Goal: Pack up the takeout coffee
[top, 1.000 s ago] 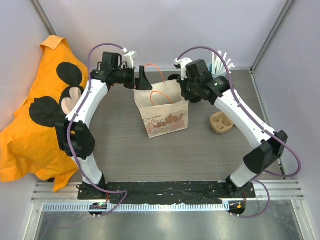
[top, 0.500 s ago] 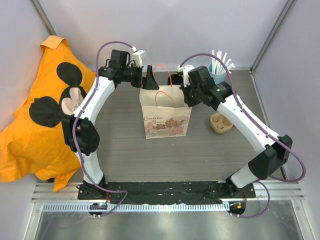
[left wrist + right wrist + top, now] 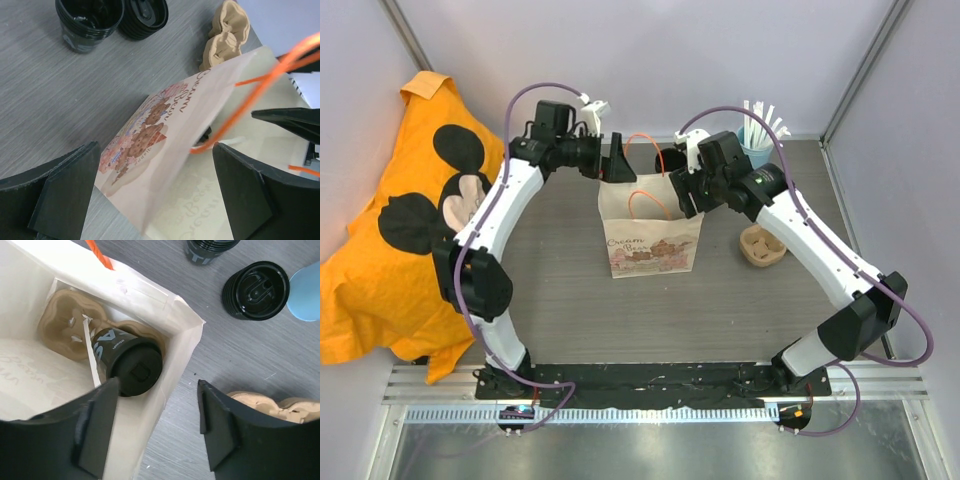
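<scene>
One black takeout coffee cup [image 3: 131, 364] lies tipped over inside the paper bag [image 3: 150, 292], on a tan cup tray [image 3: 62, 325]. The right fingers [image 3: 225, 430] hang over it, apart, holding nothing. The left fingers [image 3: 65, 195] are spread wide, with the bag's side between them. The bag stands on the bench [image 3: 240, 350].

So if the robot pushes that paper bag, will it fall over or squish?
It would probably squish first: the paper bag is only thin paper. It likely won't tip easily, because a black cup and a tan tray sit low inside, weighing it down. The orange handles look thin and floppy.
</scene>
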